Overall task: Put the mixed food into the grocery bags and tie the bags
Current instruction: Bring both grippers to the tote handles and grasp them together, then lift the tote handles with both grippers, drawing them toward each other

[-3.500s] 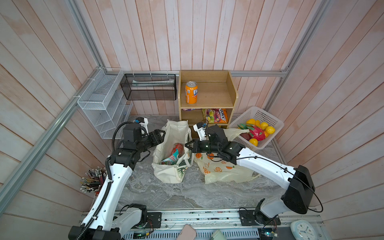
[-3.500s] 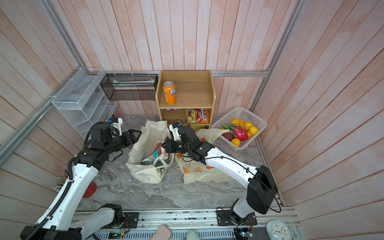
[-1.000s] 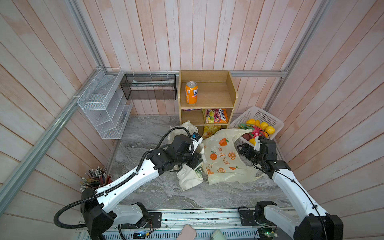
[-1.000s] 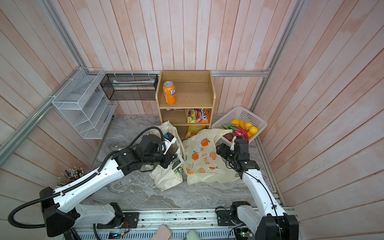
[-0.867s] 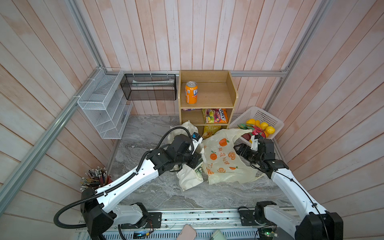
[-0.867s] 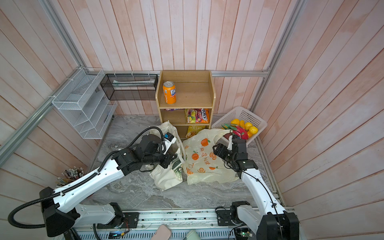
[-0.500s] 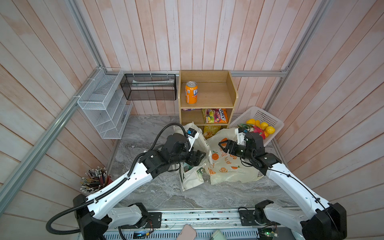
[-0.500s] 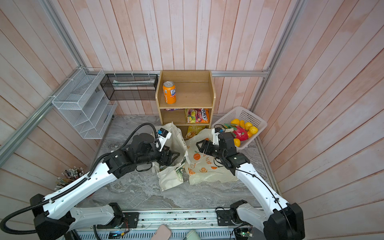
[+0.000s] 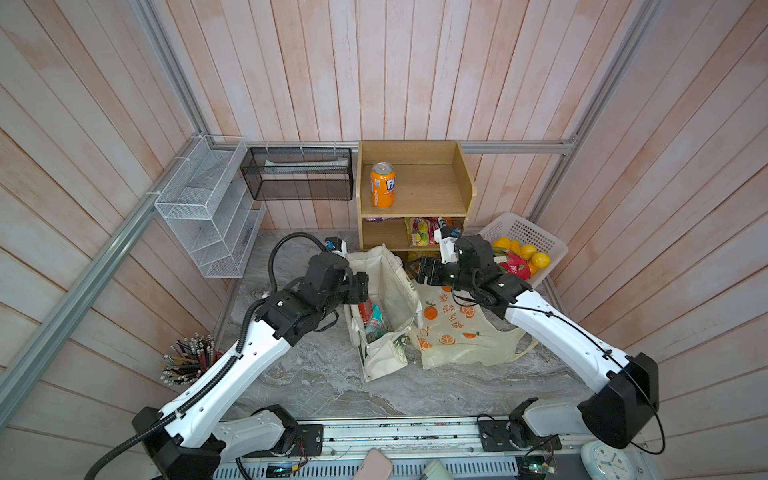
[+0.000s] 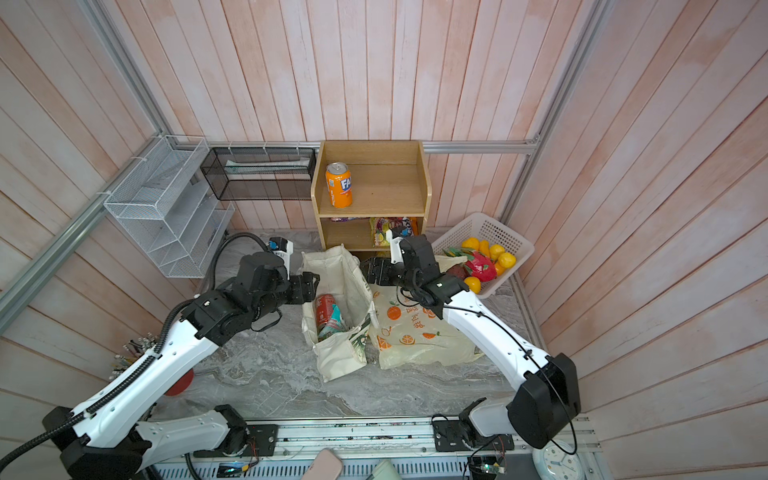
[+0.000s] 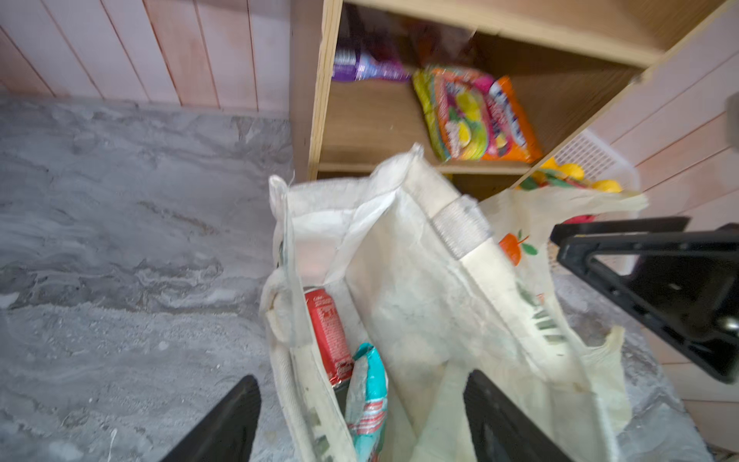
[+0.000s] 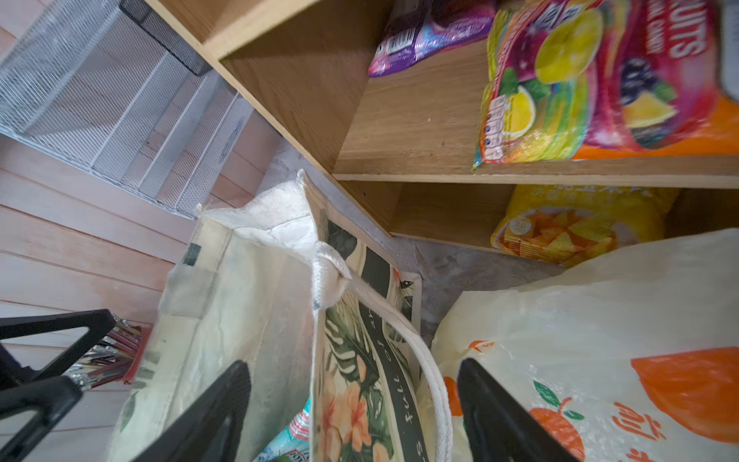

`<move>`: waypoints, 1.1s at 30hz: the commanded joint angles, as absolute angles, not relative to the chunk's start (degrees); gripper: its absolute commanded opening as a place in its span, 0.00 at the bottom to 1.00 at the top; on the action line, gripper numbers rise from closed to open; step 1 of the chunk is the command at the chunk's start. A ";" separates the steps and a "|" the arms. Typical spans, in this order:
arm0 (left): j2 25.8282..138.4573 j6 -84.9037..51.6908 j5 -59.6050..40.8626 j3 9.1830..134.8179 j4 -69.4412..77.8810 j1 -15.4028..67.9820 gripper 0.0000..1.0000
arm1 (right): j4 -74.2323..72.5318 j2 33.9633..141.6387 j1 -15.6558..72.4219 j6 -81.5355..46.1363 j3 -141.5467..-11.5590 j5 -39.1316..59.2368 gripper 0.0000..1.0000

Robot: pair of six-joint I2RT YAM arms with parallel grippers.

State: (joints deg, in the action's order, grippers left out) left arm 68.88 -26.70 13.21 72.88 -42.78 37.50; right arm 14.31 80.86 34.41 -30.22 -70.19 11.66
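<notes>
Packing: looks done. The red can and teal packet sit together inside the canvas tote, which stands open.
Plastic bag: slumped flat just beside the tote (whether anything lies in it I cannot tell).
Left gripper: jaws spread over the tote's mouth, holding nothing.
Right gripper: jaws spread astride the tote's wall and rope handle, pinching nothing.
Tying: not begun, and neither bag is knotted.
Remaining, by my reading: gather the handles, tie the tote, then tie the plastic bag.
</notes>
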 commanded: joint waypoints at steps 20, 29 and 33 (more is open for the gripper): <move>63.50 -22.70 4.26 70.60 -43.26 18.93 0.00 | 16.21 92.22 45.50 -29.51 -86.37 17.38 0.00; 64.06 -16.09 2.74 74.16 -41.92 5.64 0.00 | 6.85 103.42 52.11 -35.89 -96.57 16.43 0.00; 65.41 -14.20 2.19 74.49 -40.10 -0.10 0.00 | 2.46 108.04 53.99 -38.06 -100.62 15.72 0.00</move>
State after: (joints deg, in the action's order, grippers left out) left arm 65.47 -17.19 2.07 71.02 -47.37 2.44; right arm 9.61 107.04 52.60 -35.00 -96.66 15.22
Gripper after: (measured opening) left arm 0.053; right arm 0.048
